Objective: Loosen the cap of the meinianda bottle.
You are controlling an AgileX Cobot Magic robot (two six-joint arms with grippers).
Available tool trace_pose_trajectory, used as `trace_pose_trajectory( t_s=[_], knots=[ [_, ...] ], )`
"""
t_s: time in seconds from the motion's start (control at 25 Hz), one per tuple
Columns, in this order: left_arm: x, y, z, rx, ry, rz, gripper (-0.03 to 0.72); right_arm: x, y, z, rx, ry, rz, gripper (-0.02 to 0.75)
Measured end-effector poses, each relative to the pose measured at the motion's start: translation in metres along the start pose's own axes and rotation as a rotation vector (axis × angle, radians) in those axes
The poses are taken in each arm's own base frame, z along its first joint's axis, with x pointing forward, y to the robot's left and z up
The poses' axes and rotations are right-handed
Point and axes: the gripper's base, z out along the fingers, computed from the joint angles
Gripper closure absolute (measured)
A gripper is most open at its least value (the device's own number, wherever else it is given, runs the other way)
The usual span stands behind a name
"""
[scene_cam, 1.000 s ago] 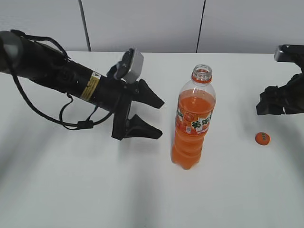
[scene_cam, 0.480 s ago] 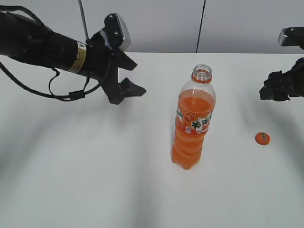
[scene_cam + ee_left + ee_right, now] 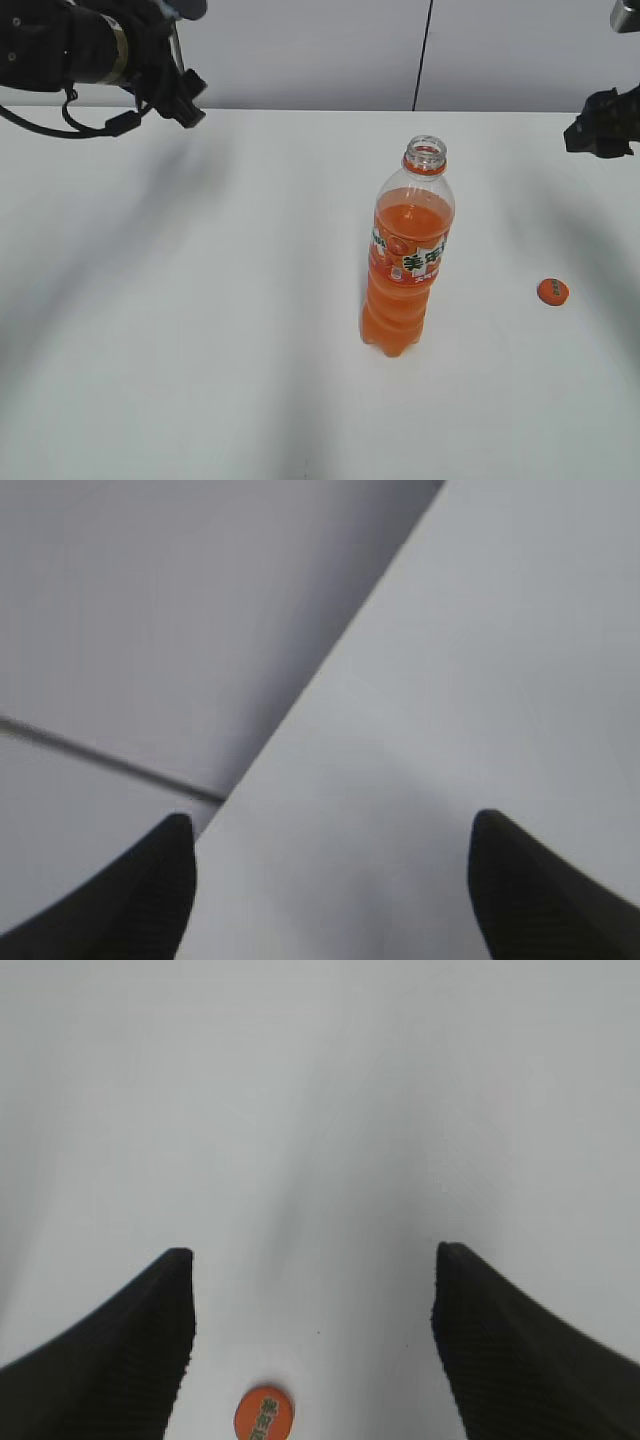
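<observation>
A: Left gripper [image 3: 185,95] sits high at the far left edge of the table [image 3: 200,330], jaws apart, nothing between them.

B: Centre?

A: Meinianda bottle [image 3: 405,262] stands upright, neck bare. The cap [image 3: 552,291] lies flat on the table, right of the bottle and well apart from it.

B: Right gripper [image 3: 312,1310]?

A: Jaws apart, empty, cap on the table below it.

B: Step?

A: Cap looks already off; I judge the task done. Next calls only for keeping both arms clear.
</observation>
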Motion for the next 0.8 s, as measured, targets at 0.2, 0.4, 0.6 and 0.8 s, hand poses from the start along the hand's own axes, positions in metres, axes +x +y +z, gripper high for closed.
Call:
trace_pose_trajectory(
  t_s=[0.2,0.4,0.6,0.8],
  knots=[
    [0.008,0.025,-0.014,-0.216,0.143,-0.046,0.18,-0.013,-0.003,-0.009,0.017,-0.049,-0.023,0.182],
    [0.025,0.037,-0.024,-0.218,0.401,-0.126,0.193,-0.022,-0.005,-0.013,0.028,-0.076,-0.038,0.182],
    [0.034,0.055,-0.035,-0.153,0.577,-0.272,0.193,-0.034,-0.006,-0.021,0.021,-0.08,-0.022,0.182],
    [0.019,0.068,-0.048,-0.103,0.668,-0.323,0.195,-0.05,-0.006,-0.036,-0.017,-0.013,0.01,0.182]
  ],
)
